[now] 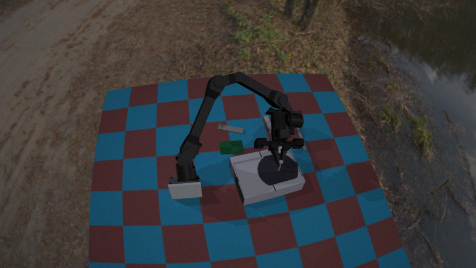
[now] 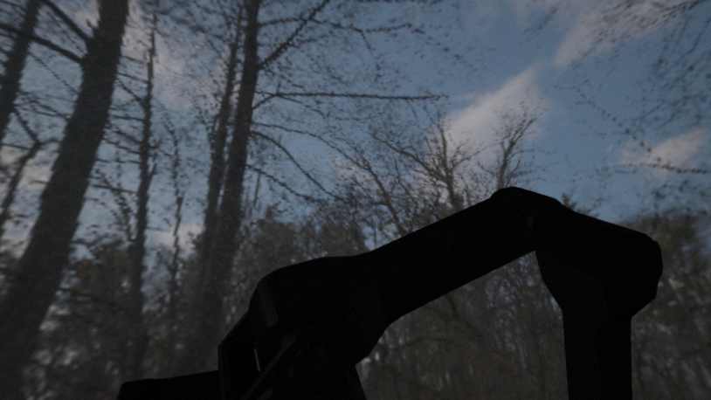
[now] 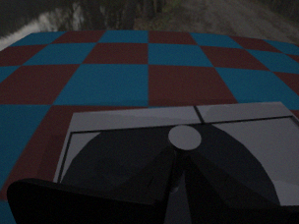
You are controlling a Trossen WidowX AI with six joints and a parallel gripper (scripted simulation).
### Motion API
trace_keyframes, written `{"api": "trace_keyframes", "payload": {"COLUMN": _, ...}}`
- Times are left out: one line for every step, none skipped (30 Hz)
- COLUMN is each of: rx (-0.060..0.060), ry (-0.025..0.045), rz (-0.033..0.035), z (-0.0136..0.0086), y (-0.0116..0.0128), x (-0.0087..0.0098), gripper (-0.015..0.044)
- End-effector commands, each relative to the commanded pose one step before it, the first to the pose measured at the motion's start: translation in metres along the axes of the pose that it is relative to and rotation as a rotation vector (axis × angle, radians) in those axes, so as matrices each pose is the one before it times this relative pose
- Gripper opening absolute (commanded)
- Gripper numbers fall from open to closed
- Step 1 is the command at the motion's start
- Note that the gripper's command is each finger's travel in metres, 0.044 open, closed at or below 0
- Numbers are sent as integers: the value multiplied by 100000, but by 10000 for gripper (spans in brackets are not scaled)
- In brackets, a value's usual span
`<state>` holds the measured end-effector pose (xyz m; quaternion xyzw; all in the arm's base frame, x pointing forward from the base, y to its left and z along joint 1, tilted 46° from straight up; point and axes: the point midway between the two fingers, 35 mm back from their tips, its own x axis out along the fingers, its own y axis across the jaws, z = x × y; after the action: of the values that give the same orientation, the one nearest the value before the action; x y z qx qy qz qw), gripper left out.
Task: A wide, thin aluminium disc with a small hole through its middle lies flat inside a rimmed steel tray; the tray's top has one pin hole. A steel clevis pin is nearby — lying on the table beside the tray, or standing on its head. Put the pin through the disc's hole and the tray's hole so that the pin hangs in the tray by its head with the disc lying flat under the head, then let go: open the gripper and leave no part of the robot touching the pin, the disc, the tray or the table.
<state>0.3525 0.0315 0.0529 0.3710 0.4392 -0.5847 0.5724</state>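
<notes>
While the checkered table (image 1: 142, 241) (image 3: 113, 84), blue and dark red, spreads beneath everything, the white rectangular base block (image 1: 185, 191) sits at the left in the top view, with the jointed black arm (image 1: 201, 116) (image 2: 452, 248) rising from it and arching over to the right. The exterior view shows that arm only as a dark silhouette against trees and sky. Next along come a pale, narrow flat bar (image 1: 231, 129) and, nearer the viewer, a flat green rectangle (image 1: 231, 147), both lying apart from the tray. To their right, the light grey rimmed steel tray (image 1: 251, 183) (image 3: 98, 120) stands slightly skewed on the table, its top cut by thin dark lines. The wide, dark grey aluminium disc (image 1: 269, 175) (image 3: 105, 154) lies flat inside it, toward the right-hand part. Above the disc, the black parallel-jaw gripper (image 1: 280, 163) (image 3: 179, 154) points downward, its fingers nearly together and pinching the steel clevis pin (image 1: 281, 161) (image 3: 185, 138). The pin's pale round head is uppermost, clear of the disc, and its slim shank runs down toward the disc's middle; whether the tip has entered the hole cannot be told. Farther back, two more pale strips (image 1: 301, 136) show partly behind the gripper.
</notes>
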Motion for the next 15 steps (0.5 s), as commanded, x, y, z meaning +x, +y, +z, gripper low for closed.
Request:
{"api": "trace_keyframes", "payload": {"rx": 849, "ry": -1040, "rz": 197, "z": -60, "y": -83, "x": 60, "gripper": 0}}
{"api": "trace_keyframes", "payload": {"rx": 155, "ry": -24, "rz": 67, "z": 2, "y": -9, "x": 9, "gripper": 0}}
{"api": "trace_keyframes", "payload": {"rx": 152, "ry": -36, "rz": 66, "z": 3, "y": -1, "x": 11, "gripper": 0}}
{"api": "trace_keyframes", "payload": {"rx": 0, "ry": 0, "rz": 0, "z": 0, "y": 0, "x": 0, "gripper": 0}}
{"api": "trace_keyframes", "payload": {"rx": 165, "ry": -75, "rz": 73, "z": -2, "y": 6, "x": 3, "gripper": 0}}
{"api": "trace_keyframes", "payload": {"rx": 165, "ry": -75, "rz": 73, "z": -2, "y": 6, "x": 3, "gripper": 0}}
{"api": "trace_keyframes", "payload": {"rx": 389, "ry": -83, "rz": 173, "z": -1, "y": 8, "x": 6, "gripper": 0}}
{"api": "trace_keyframes", "payload": {"rx": 0, "ry": 0, "rz": 0, "z": 0, "y": 0, "x": 0, "gripper": 0}}
{"api": "trace_keyframes", "payload": {"rx": 162, "ry": 39, "rz": 70, "z": 3, "y": 4, "x": 7, "gripper": 0}}
{"api": "trace_keyframes", "payload": {"rx": 162, "ry": 39, "rz": 70, "z": 3, "y": 4, "x": 7, "gripper": 0}}
{"api": "trace_keyframes", "payload": {"rx": 85, "ry": -335, "rz": 36, "z": -14, "y": 7, "x": -8, "gripper": 0}}
{"api": "trace_keyframes", "payload": {"rx": 85, "ry": -334, "rz": 37, "z": -14, "y": 7, "x": -9, "gripper": 0}}
{"api": "trace_keyframes", "payload": {"rx": 240, "ry": 586, "rz": 106, "z": 27, "y": 1, "x": 24, "gripper": 0}}
{"api": "trace_keyframes", "payload": {"rx": 296, "ry": 574, "rz": 128, "z": 28, "y": 4, "x": 27, "gripper": 0}}
{"api": "trace_keyframes", "payload": {"rx": 196, "ry": 319, "rz": 86, "z": 14, "y": 8, "x": 12, "gripper": 0}}
